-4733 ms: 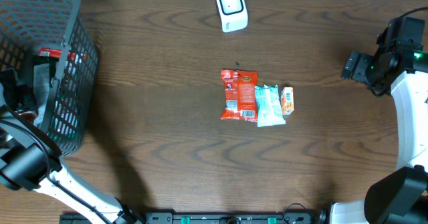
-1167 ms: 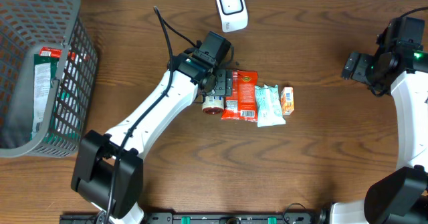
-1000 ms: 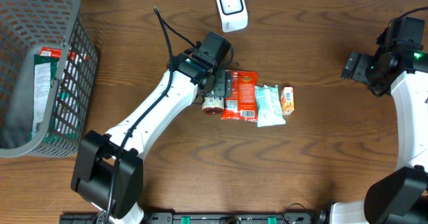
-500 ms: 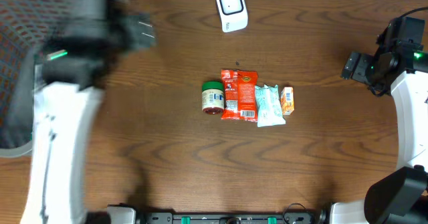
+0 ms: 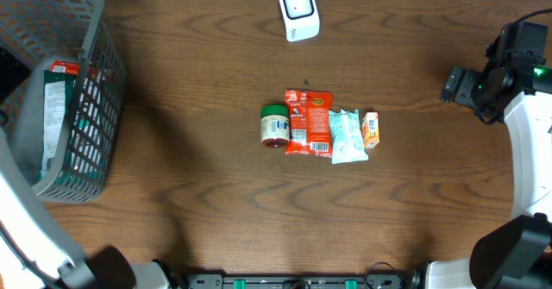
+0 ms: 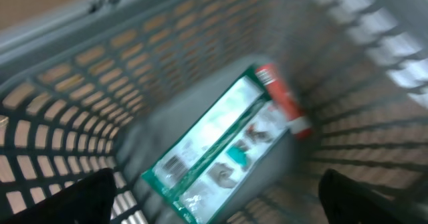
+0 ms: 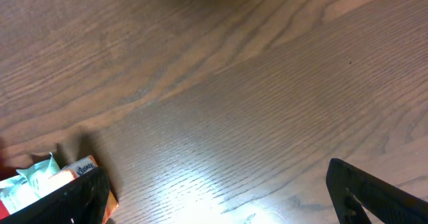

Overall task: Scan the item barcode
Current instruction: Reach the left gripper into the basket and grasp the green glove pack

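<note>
Left gripper (image 6: 214,184): spread wide, empty, poised above the grey plastic mesh basket (image 6: 80,103) at the table's left end. Directly below, flat on the basket floor: a green-and-white foil packet (image 6: 221,144), with a red tube-like item (image 6: 284,100) touching its upper end. Right gripper (image 7: 214,177): likewise released, holding nothing, hovering over the brown wooden table (image 7: 267,63) near the right edge.

Mid-table, side by side in a row: a small green-lidded jar (image 5: 274,126), a red snack pouch (image 5: 309,122), a pale teal wrapper (image 5: 348,137) and a small orange carton (image 5: 370,128). At the far edge, well apart from the row: the white barcode scanner (image 5: 297,11).

Judged step: fetching the foil packet for scanning. Recommend descending centred on the packet, closing across its narrow width, keeping both fingers clear of the mesh wall and the red item. Lift straight up past the rim before travelling. Wrist view blurred; the pale patch near the packet's lower corner is possibly the barcode, unconfirmed. Present that face to the scanner window.
</note>
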You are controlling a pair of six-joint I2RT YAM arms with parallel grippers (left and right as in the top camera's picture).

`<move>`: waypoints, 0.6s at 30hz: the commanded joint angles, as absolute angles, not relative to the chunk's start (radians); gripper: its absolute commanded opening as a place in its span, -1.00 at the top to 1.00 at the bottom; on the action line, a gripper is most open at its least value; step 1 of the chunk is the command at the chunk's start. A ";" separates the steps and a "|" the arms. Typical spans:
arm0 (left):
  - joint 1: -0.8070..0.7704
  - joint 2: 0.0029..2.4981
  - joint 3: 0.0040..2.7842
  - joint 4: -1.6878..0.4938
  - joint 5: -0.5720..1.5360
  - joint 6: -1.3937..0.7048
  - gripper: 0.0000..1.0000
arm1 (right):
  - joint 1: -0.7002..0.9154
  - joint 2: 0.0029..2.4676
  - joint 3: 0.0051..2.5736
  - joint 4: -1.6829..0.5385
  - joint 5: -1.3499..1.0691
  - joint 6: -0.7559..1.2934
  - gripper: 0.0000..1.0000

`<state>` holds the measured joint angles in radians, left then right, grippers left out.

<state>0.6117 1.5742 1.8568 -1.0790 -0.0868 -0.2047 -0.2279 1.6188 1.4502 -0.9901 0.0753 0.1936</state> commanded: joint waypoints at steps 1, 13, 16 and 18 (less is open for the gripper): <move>0.659 1.687 1.840 -1.118 -0.045 -0.121 -0.96 | -0.228 1.616 1.459 -0.991 0.081 0.193 -0.99; 0.684 1.987 1.840 -1.144 -0.010 0.050 -0.96 | -0.228 1.616 1.459 -0.991 0.081 0.193 -0.99; 0.684 2.043 1.840 -1.140 -0.009 0.052 -0.96 | -0.228 1.616 1.459 -0.991 0.081 0.193 -0.99; 0.684 2.079 1.840 -1.135 -0.005 0.052 -0.96 | -0.228 1.616 1.459 -0.991 0.081 0.193 -0.98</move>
